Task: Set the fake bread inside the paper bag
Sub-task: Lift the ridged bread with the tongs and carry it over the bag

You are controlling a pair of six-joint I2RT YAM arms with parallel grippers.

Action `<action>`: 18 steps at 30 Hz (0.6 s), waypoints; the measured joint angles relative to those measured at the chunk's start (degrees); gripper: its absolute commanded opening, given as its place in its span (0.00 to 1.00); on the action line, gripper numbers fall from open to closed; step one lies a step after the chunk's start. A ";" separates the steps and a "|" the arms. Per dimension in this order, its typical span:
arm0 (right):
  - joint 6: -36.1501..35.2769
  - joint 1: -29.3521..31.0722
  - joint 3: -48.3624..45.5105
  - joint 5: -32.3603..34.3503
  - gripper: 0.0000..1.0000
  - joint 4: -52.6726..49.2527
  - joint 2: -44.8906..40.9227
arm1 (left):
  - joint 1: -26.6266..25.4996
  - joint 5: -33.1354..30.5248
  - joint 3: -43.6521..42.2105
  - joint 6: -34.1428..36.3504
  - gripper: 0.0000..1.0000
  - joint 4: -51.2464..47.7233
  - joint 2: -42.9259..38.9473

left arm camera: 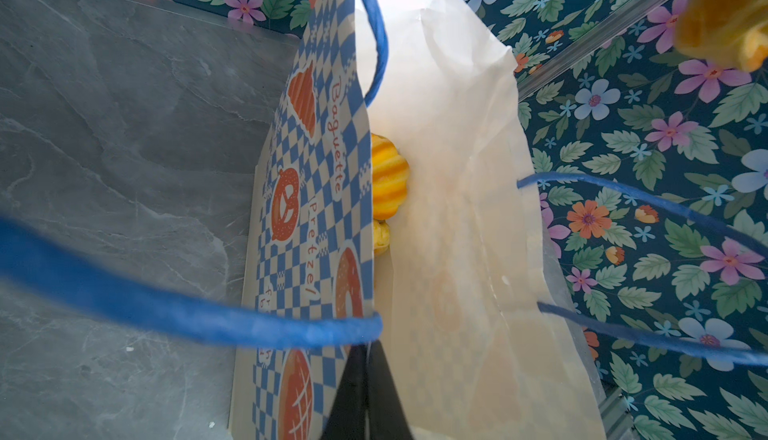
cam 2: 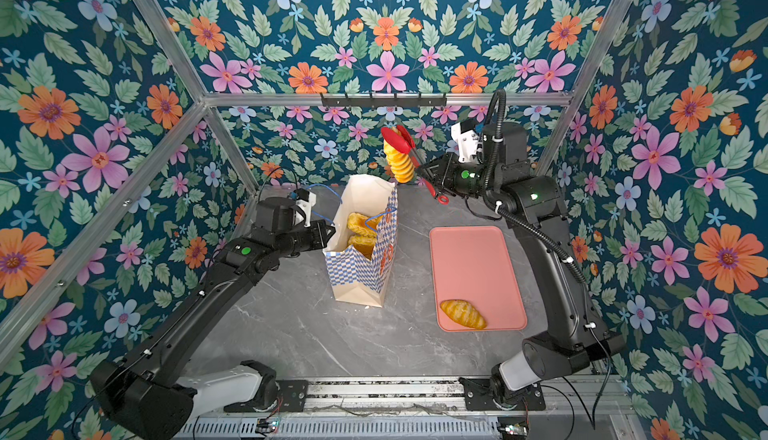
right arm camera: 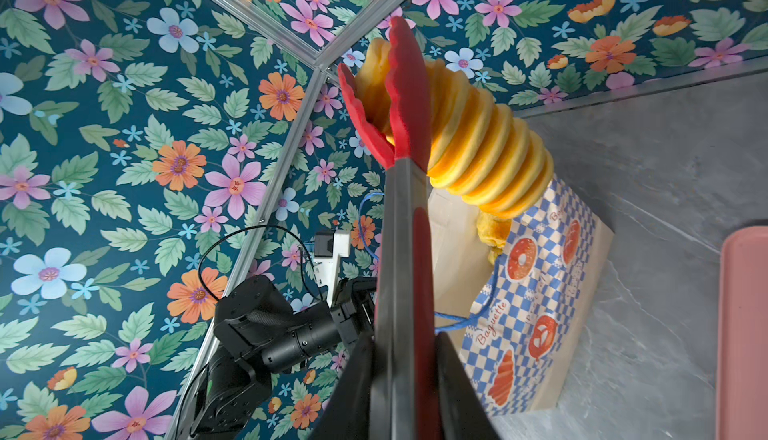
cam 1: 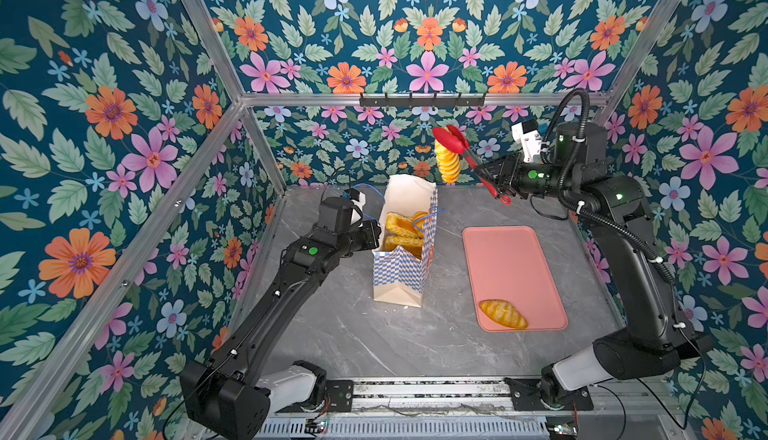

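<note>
Okay, left of centre: left gripper (cam 1: 376, 238) is pinched shut on the bag (cam 1: 401, 280) rim beside a blue cord (left arm camera: 166, 305), likely to hold the mouth open and stop the bag tipping. The bag stands upright mid-frame, with several breads (cam 1: 401, 226) already inside. Upper centre: the tongs (cam 1: 468, 157) are clenched on the top end of a ridged loaf (cam 1: 448, 166). It hangs above and right of the bag mouth and is not inside yet; can't tell if it's squarely over the opening. The right gripper (cam 1: 489, 175) squeezes the tong handles, so the loaf only holds while it stays closed. Right of centre: a pink tray (cam 1: 511, 259) lies flat on the table (cam 1: 374, 342), with the last loaf (cam 1: 503, 314) at its lower-left corner. My guess is the drop comes next, then one more fetch.
</note>
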 measured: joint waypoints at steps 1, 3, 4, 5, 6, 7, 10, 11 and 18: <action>0.79 0.22 0.00 -0.61 0.15 0.98 0.35 | 0.00 0.02 0.00 0.00 0.05 0.00 -0.02; 1.57 0.70 0.00 -1.70 0.15 2.40 1.03 | 0.00 0.02 0.00 0.00 0.05 0.00 -0.11; 2.25 1.09 0.00 -1.92 0.15 3.21 1.38 | 0.00 0.02 0.00 0.00 0.05 0.00 -0.15; 2.25 1.44 0.02 -2.16 0.15 3.76 1.66 | 0.00 0.02 0.00 0.00 0.05 0.00 -0.20; 2.51 1.95 0.15 -2.51 0.15 4.28 2.08 | 0.00 0.02 0.00 0.00 0.05 0.00 -0.24; 2.93 2.43 0.28 -2.80 0.15 4.70 2.45 | 0.00 0.02 0.00 0.00 0.05 -0.02 -0.28; 3.52 3.87 0.94 -3.30 0.15 5.40 3.69 | 0.00 0.02 0.00 0.00 0.05 -0.02 -0.55; 3.54 4.35 1.18 -3.39 0.15 5.79 4.11 | 0.00 0.04 0.00 0.00 0.05 -0.02 -0.59; 3.56 6.93 1.36 -3.41 0.15 6.29 5.79 | 0.00 0.04 0.00 0.00 0.04 -0.02 -0.66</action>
